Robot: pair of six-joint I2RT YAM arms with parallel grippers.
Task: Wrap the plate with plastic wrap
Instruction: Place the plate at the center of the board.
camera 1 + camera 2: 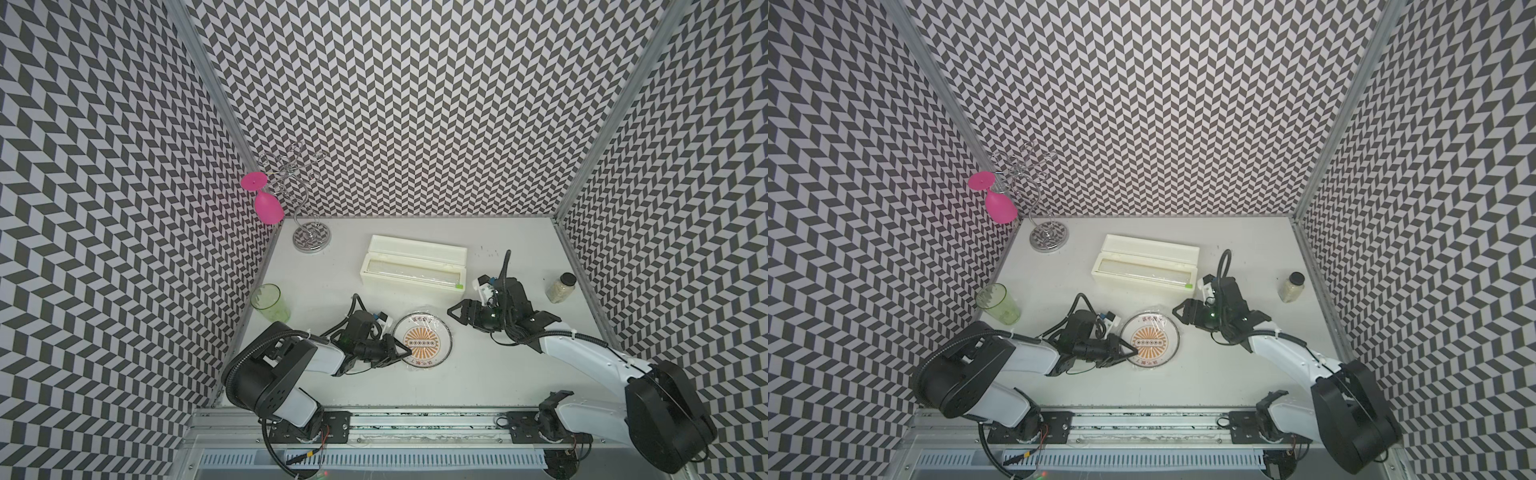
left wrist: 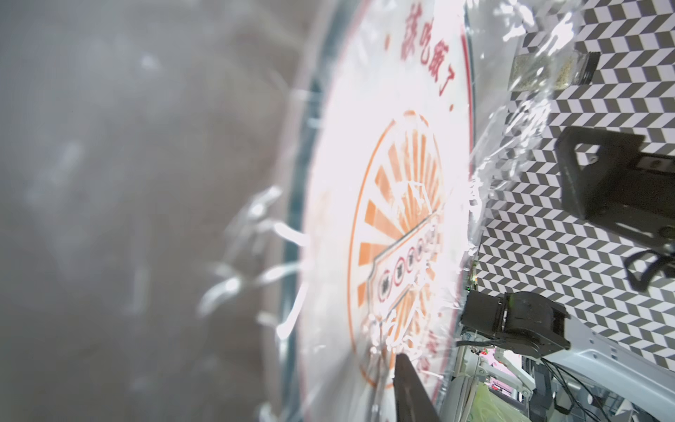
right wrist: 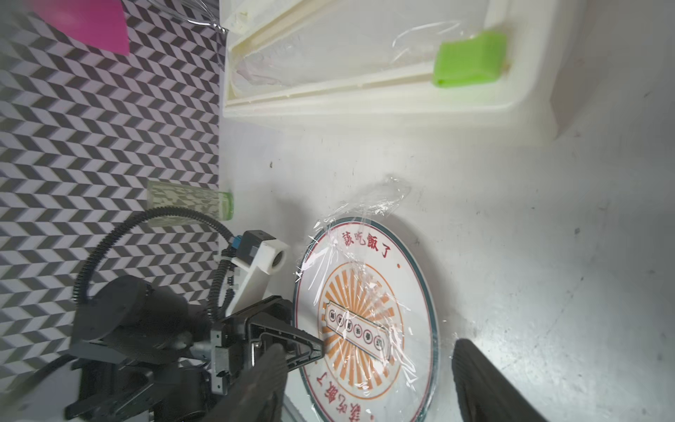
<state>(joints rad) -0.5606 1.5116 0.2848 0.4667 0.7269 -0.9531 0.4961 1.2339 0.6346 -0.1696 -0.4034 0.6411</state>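
The plate (image 1: 441, 353) (image 1: 1169, 353) lies flat near the middle of the table, white with an orange sunburst. Crinkled plastic wrap (image 3: 365, 292) lies loosely over it, and a bunched edge sticks out past the far rim (image 3: 387, 193). My left gripper (image 1: 409, 353) (image 1: 1136, 352) reaches in from the left, its tip over the plate's left edge. The left wrist view shows only one finger (image 2: 409, 394), lying over the wrapped plate (image 2: 347, 146). My right gripper (image 1: 451, 311) (image 3: 367, 345) hovers just beyond the plate's far right rim. It is open, with nothing between its fingers.
A cream dispenser box (image 1: 413, 266) with a green tab (image 1: 459, 286) lies open behind the plate. A green cup (image 1: 270, 302) stands at the left and a jar (image 1: 561, 287) at the right. A wire rack (image 1: 311, 239) holding a pink glass (image 1: 268, 208) stands back left.
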